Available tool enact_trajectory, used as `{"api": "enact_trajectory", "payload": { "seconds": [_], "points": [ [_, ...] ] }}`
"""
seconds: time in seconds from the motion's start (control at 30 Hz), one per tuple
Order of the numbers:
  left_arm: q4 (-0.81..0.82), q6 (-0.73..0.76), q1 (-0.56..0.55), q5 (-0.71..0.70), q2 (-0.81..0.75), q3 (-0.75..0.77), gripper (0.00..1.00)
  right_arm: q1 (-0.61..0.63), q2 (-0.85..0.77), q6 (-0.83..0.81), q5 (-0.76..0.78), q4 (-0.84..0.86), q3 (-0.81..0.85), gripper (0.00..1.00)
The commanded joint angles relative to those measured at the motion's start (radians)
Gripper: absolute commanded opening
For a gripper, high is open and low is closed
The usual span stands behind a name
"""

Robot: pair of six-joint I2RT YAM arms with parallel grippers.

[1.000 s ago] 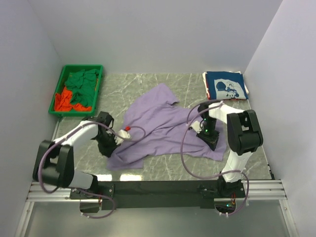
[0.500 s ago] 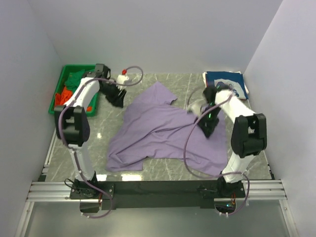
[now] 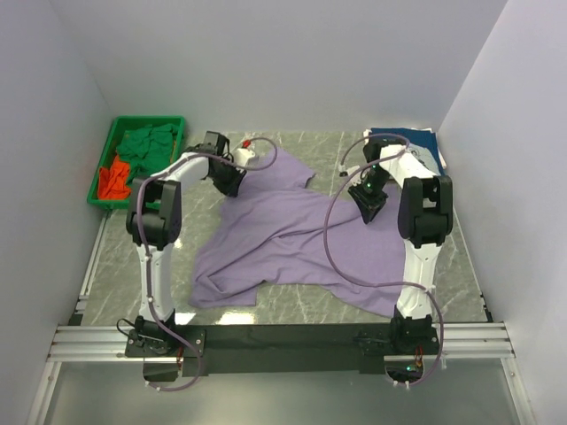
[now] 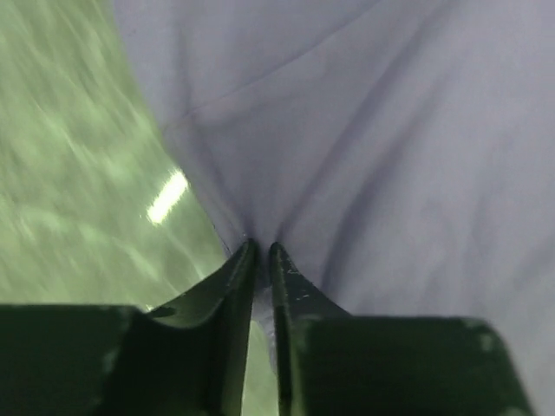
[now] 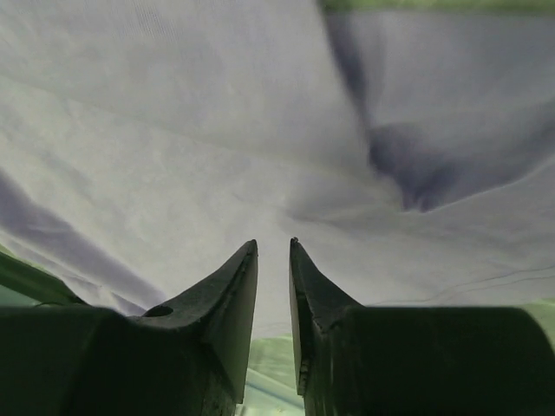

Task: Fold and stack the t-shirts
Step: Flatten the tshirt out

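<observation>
Left fingers [image 3: 229, 180]: at the far-left edge of the lavender t-shirt [image 3: 292, 239], arm stretched out over the bench [image 3: 292, 299].
Left fingers, state: pressed together on the hem of the lavender t-shirt [image 4: 373, 130]; in the wrist view the cloth puckers right at the finger tips [image 4: 245, 258], with the marbled bench [image 4: 69, 173] showing to their left.
Right fingers [image 3: 369, 204]: at the far-right edge of the same t-shirt, low to the cloth.
Right fingers, state: drawn close with a narrow slit left between them [image 5: 250, 258]; the lavender cloth [image 5: 217, 130] fills the view beyond, and I cannot tell whether any of it is caught.
Lavender t-shirt, position: middle of the bench, spread out but rumpled, with creases across the body and one sleeve pointing to the far side.
Navy t-shirt [image 3: 416, 140]: folded, far-right corner of the bench, partly hidden behind the right arm.
Green bin [image 3: 146, 119]: far-left corner.
Bin contents: a crumpled green t-shirt [image 3: 146, 146] with an orange-red t-shirt [image 3: 111, 177] at its near end.
</observation>
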Motion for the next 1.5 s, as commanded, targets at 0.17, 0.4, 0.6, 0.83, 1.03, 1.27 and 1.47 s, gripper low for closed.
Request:
{"api": "enact_trajectory", "payload": {
  "seconds": [0.17, 0.4, 0.6, 0.83, 1.03, 1.27, 1.47],
  "points": [
    [-0.019, 0.119, 0.06, -0.182, -0.325, -0.531, 0.11, 0.087, -0.11, 0.024, 0.056, 0.087, -0.229, 0.29],
    [-0.174, 0.153, 0.154, -0.046, -0.514, -0.585, 0.32, 0.182, -0.245, -0.05, -0.107, 0.015, -0.38, 0.31],
    [-0.131, -0.01, 0.162, 0.045, -0.399, -0.244, 0.51, -0.006, -0.109, 0.005, -0.162, -0.12, 0.093, 0.53],
    [-0.097, -0.151, 0.163, 0.016, -0.132, 0.088, 0.57, -0.115, 0.052, 0.047, 0.02, -0.126, 0.36, 0.62],
    [-0.07, -0.177, 0.162, -0.044, -0.026, 0.153, 0.66, -0.155, 0.04, 0.016, 0.105, -0.019, 0.205, 0.63],
    [-0.042, -0.168, 0.159, -0.048, 0.015, 0.142, 0.7, -0.164, 0.083, 0.028, 0.163, 0.085, 0.186, 0.72],
    [-0.036, -0.173, 0.159, -0.058, 0.052, 0.176, 0.72, -0.164, 0.16, 0.024, 0.136, 0.084, 0.231, 0.71]
  ]
}}
